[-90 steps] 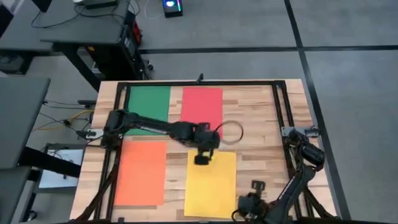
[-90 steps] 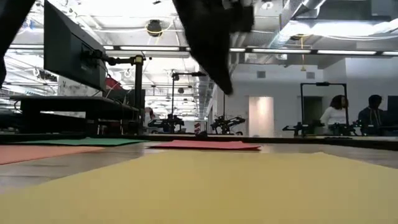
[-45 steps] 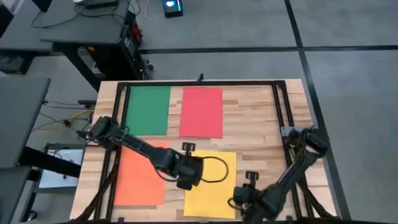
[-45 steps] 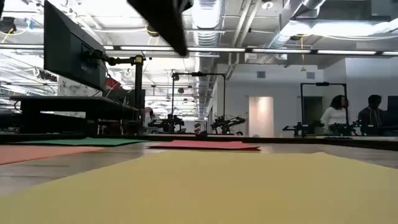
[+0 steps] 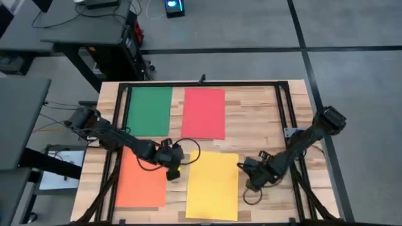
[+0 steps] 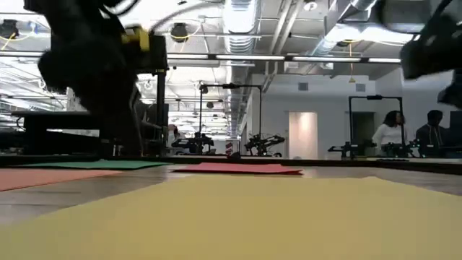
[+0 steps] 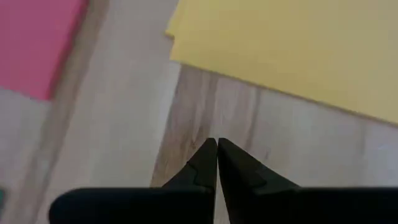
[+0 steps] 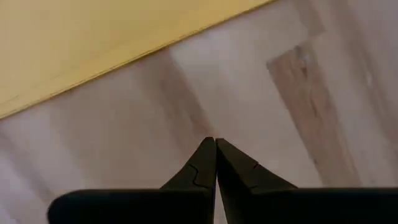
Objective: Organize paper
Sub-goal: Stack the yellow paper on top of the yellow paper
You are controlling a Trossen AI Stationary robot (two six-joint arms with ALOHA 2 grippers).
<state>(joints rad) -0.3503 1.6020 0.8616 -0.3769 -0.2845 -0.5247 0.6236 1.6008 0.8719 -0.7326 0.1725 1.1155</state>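
Four sheets of paper lie flat on the wooden table: green [image 5: 149, 111] and pink-red [image 5: 203, 113] at the far side, orange [image 5: 141, 179] and yellow [image 5: 213, 185] at the near side. My left gripper [image 5: 173, 174] is shut over the bare wood between the orange and yellow sheets; the left wrist view shows its tips [image 7: 217, 142] just off the yellow sheet's corner [image 7: 171, 31]. My right gripper [image 5: 245, 166] is shut over bare wood beside the yellow sheet's right edge [image 8: 124, 56]. Neither holds paper.
A black metal frame [image 5: 281, 107] runs around the tabletop. Bare wood [image 5: 257, 119] lies right of the pink-red sheet. A desk [image 5: 81, 31] stands beyond the far left corner. In the low view people [image 6: 390, 130] stand far off in the room.
My left gripper has gone from the yellow sheet's far edge toward the table's left, into the gap beside the orange sheet. My right gripper has come from the table's near edge toward its far edge, to beside the yellow sheet's right edge. The sheets have stayed put.
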